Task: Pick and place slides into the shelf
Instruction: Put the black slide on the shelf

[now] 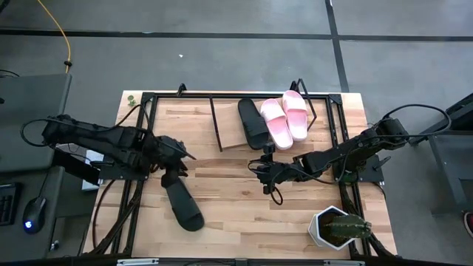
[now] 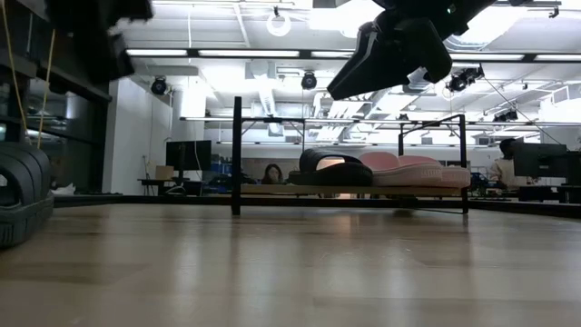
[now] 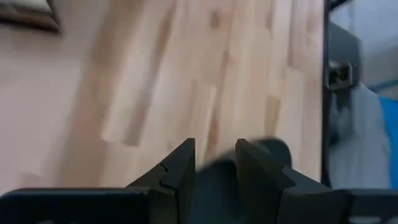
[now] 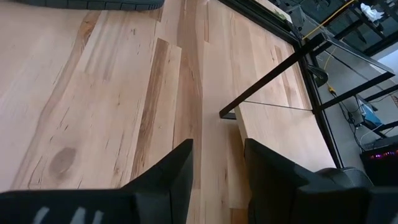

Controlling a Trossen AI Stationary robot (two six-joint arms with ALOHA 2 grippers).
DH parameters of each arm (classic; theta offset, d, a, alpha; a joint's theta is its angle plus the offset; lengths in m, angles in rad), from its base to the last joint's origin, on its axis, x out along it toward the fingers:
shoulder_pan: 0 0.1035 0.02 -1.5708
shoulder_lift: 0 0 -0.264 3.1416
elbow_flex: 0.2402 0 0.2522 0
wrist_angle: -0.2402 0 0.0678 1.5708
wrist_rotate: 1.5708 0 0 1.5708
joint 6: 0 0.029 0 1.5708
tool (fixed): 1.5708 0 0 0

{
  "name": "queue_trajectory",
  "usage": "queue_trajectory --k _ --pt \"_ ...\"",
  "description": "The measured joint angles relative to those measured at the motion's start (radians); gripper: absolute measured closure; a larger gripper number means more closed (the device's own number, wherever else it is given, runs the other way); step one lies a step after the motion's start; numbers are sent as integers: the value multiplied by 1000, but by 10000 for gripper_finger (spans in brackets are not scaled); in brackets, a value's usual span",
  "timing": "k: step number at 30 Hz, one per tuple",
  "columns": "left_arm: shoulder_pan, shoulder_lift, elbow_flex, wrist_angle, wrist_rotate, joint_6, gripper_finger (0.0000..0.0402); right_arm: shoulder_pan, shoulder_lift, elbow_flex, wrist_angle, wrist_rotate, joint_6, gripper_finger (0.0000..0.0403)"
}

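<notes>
A black slide [image 1: 182, 203] lies sole-down on the table near its left near part; it shows at the low view's edge [image 2: 18, 195]. My left gripper [image 1: 176, 165] hovers over that slide's far end, fingers open, the slide [image 3: 214, 180] showing dark beyond the gap. The shelf [image 1: 233, 131] stands at the table's far middle and holds a black slide [image 1: 253, 122] and two pink slides [image 1: 275, 122] [image 1: 295, 114] side by side. My right gripper [image 1: 264, 174] hangs open over bare table, just near of the shelf [image 4: 273, 127].
A white pot with a green plant [image 1: 336, 227] stands at the table's near right corner. Black table frame bars [image 1: 346, 125] run along the left, right and far sides. Bare wood [image 1: 244, 207] lies between the arms. People sit in the room behind [image 2: 270, 173].
</notes>
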Motion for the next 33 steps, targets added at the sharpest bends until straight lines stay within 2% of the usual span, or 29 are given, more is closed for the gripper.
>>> queue_trajectory --k 4,9,16,24,33 --pt "1 -71 -142 134 134 -51 300 0 0 0 -3 0 0 271" --pt "1 -111 -238 281 243 -130 300 0 0 0 -3 3 0 271" --pt "1 -106 -329 317 261 -183 300 0 0 0 -4 3 5 271" --pt "-62 -106 -457 538 306 -253 300 0 0 0 -19 0 23 271" --pt "-233 -106 -463 641 191 -337 300 0 0 0 -21 0 26 271"
